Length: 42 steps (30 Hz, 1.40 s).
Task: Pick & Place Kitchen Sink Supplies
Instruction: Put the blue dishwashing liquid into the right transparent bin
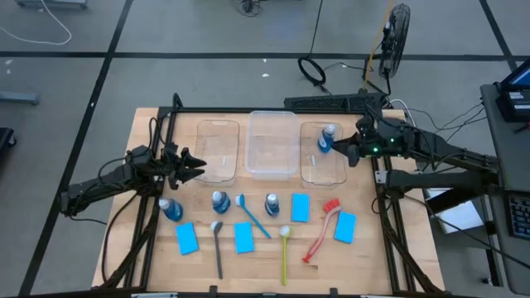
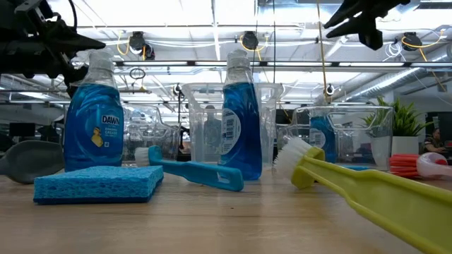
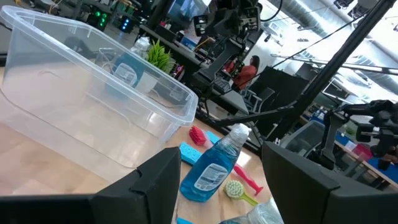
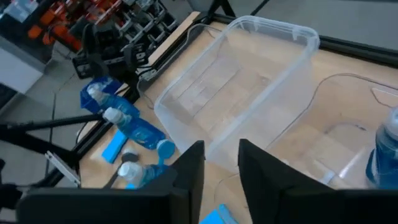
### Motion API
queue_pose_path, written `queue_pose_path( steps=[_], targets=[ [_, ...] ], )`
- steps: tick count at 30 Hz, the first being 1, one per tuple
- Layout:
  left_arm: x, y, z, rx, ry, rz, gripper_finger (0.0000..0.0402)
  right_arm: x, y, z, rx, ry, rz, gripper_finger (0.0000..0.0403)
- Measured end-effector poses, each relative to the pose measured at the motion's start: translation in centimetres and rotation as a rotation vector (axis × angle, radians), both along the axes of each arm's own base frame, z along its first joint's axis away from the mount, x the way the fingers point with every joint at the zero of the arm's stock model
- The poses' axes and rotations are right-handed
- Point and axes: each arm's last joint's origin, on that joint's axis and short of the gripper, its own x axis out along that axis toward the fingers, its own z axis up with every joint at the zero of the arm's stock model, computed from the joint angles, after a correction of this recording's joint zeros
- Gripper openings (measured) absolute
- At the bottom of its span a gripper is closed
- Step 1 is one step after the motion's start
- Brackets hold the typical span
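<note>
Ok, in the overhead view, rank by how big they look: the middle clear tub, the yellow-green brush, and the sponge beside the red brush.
1. Middle clear tub, clearly the largest.
2. Yellow-green brush, long but thin.
3. Sponge beside the red brush, smallest overall.
All lie on the table at about the same distance from the overhead camera, so the ranking looks dependable.

Left tub [image 1: 218,151] and middle tub [image 1: 272,142] stand open from above; the right tub [image 1: 322,163] holds a bottle [image 1: 326,139] at its far end.
</note>
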Motion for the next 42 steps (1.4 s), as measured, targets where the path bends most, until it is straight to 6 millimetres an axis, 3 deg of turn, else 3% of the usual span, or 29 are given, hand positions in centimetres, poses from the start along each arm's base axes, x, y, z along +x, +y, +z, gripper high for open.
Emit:
queue_pose_path(
  steps=[10,23,28,36,42],
  targets=[
    [0.0,0.0,0.0,0.002,0.000,0.000,0.0228,0.1,1.9,0.1,-0.062,0.001,0.093,0.0027],
    [0.0,0.0,0.3,0.022,-0.034,0.001,0.0228,-0.1,3.3,0.1,-0.146,0.001,0.236,0.0001],
    [-0.1,0.0,0.9,0.056,-0.087,0.002,0.0228,-1.0,3.3,-2.0,-0.140,-0.039,0.231,0.0000],
    [-0.1,0.0,1.1,0.036,-0.107,0.000,0.0228,-2.2,3.3,-6.8,-0.073,-0.287,0.196,0.0001],
    [-0.1,0.0,1.2,0.012,-0.116,0.019,0.0228,-3.0,3.4,-8.4,-0.065,-0.414,0.226,0.0001]
  ],
)
